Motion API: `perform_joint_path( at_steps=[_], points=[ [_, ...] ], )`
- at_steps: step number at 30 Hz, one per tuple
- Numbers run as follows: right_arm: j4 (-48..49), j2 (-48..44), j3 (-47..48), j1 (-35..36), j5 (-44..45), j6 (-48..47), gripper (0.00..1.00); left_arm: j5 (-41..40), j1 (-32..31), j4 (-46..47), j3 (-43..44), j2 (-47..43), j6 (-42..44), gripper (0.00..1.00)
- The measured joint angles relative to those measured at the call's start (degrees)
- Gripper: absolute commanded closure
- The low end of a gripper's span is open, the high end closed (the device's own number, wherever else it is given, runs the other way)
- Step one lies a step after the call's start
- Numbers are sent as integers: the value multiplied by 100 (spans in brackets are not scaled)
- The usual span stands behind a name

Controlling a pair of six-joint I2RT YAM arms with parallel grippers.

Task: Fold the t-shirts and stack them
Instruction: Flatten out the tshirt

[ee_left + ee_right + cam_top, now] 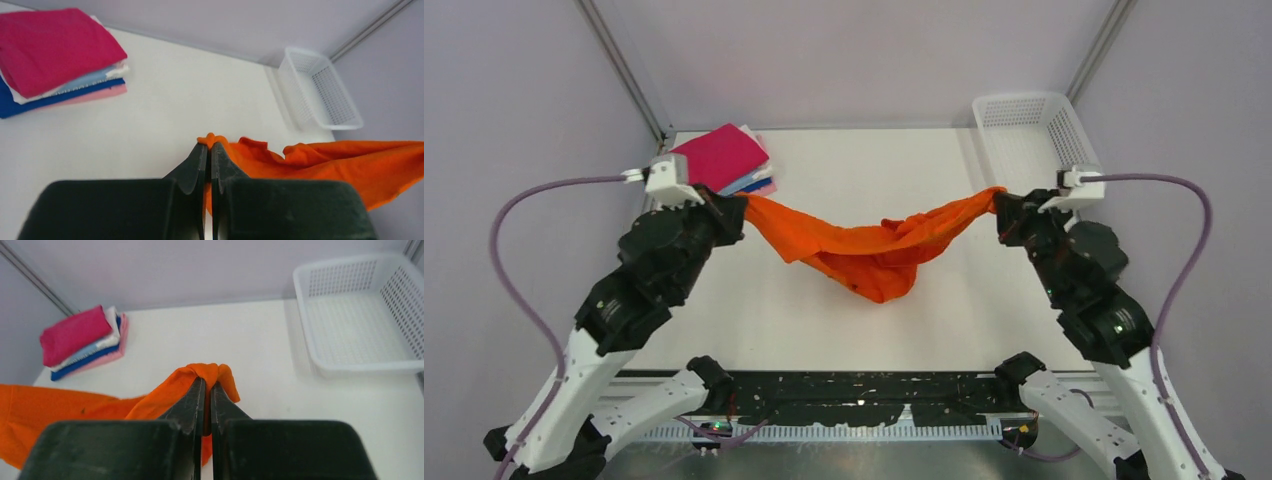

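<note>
Orange t-shirt (869,255) is gripped at 2 ends, the left end clenched in the left gripper (742,208) and the right end clenched in the right gripper (1002,205). In the left wrist view the jaws of the left gripper (209,146) are seen pressed together on a small bunch of orange cloth that pokes out past the tips, and the rest of the shirt (350,160) is stretched away to the right. In the right wrist view the right gripper (207,382) is likewise closed on a folded lump of the shirt (50,410), which trails off to the left. Between the 2 grippers the cloth is slung in a sagging curve over the white table (754,320); whether its lowest fold touches the surface cannot be told. A stack of folded t-shirts (729,160) is seen at the far left corner, magenta on top, then white, light blue, dark blue and pink. A white mesh basket (1019,98) is set at the far right corner, well apart from the stack
</note>
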Motion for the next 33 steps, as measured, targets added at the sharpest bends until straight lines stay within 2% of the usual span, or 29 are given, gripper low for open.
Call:
perform_joint_path(
  at_steps=[8, 14, 21, 28, 33],
  points=[
    [-522, -848, 1714, 0, -229, -315, 95, -160, 2, -426, 1521, -986, 640, 100],
    [-922, -1038, 2892, 0, -1327, -323, 95, 461, 2, -621, 2887, -1473, 986, 100],
    [-1303, -1080, 3797, 0, -2625, -251, 95, 1375, 2, -1093, 4531, -1340, 1231, 100],
    [-1331, -1303, 3659, 0, -2894, -155, 95, 1508, 24, -1316, 4555, -1276, 1399, 100],
    [-1307, -1303, 3097, 0, -2363, -116, 95, 796, 24, -868, 3757, -1220, 1591, 100]
  ],
)
